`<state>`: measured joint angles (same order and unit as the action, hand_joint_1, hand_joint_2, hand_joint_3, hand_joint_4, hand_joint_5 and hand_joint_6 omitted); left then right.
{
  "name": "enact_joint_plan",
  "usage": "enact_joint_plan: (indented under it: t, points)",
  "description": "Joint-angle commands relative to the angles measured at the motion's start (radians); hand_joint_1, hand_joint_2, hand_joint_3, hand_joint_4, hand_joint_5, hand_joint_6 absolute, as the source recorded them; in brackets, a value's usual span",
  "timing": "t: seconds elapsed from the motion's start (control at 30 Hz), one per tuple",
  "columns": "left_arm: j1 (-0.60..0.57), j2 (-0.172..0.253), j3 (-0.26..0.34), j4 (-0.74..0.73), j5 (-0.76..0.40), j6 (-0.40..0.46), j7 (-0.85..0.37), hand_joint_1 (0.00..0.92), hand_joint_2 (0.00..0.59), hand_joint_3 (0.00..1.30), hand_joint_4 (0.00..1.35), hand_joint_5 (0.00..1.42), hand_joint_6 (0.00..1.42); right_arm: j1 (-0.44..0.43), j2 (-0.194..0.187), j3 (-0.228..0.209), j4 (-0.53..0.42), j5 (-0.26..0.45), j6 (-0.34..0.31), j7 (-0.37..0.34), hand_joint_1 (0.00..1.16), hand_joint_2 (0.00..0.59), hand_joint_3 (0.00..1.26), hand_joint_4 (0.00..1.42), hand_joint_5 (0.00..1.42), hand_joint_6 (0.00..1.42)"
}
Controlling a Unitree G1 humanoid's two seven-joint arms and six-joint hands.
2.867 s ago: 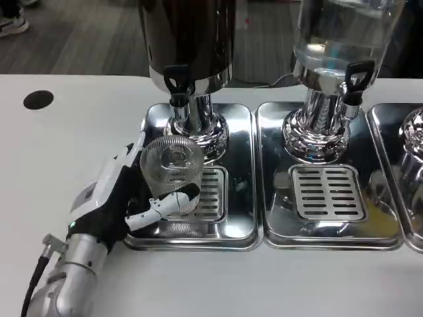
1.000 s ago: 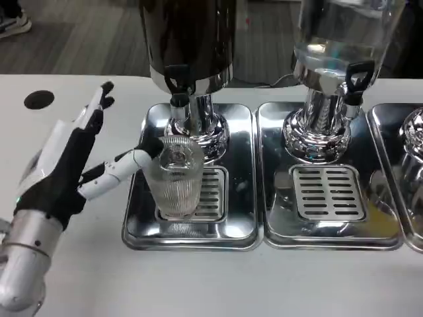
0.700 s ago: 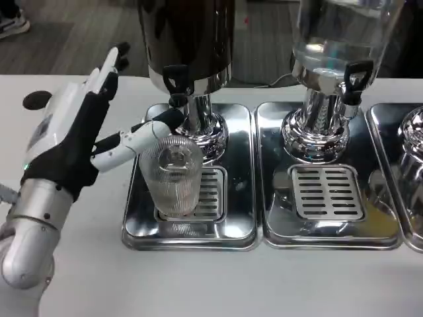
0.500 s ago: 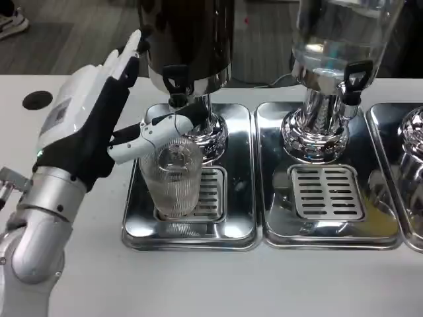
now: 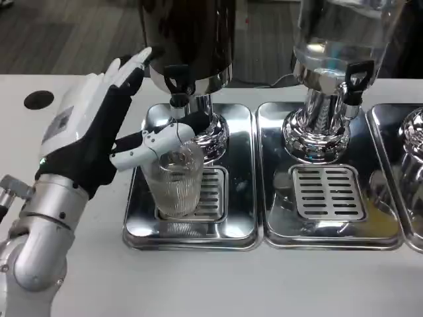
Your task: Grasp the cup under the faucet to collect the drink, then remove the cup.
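The cup stands under the faucet, seemingly unfilled; the left hand, fingers spread, holds nothing. Filling and removal remain.

One cup; three dispensers; three trays; one robot hand.

The cup is clear ribbed glass or plastic. The tray beneath it is mirror-polished metal, and the table looks matt white.
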<state>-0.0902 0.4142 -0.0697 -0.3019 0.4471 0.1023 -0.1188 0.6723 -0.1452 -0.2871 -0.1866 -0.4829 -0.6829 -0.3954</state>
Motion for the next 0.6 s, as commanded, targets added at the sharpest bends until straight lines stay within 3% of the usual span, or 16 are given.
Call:
enact_joint_plan:
  t: [0.03, 0.33, 0.6]
  points:
    - [-0.010, -0.005, -0.023, -0.004, 0.022, -0.008, -0.007, 0.150, 0.053, 0.11, 0.13, 0.03, 0.00, 0.008, 0.006, -0.001, -0.008, 0.010, -0.018, 0.005, 0.65, 0.586, 0.46, 0.36, 0.31, 0.20]
    - [-0.007, -0.014, -0.050, -0.008, 0.024, -0.012, -0.004, 0.139, 0.056, 0.17, 0.19, 0.08, 0.00, 0.014, 0.007, -0.008, -0.005, 0.013, -0.026, 0.004, 0.65, 0.586, 0.46, 0.36, 0.31, 0.20]
    - [0.057, -0.017, -0.028, -0.057, 0.007, -0.021, 0.004, 0.139, 0.057, 0.25, 0.26, 0.10, 0.00, 0.013, 0.010, -0.004, 0.004, 0.009, -0.031, 0.002, 0.65, 0.586, 0.46, 0.36, 0.31, 0.20]
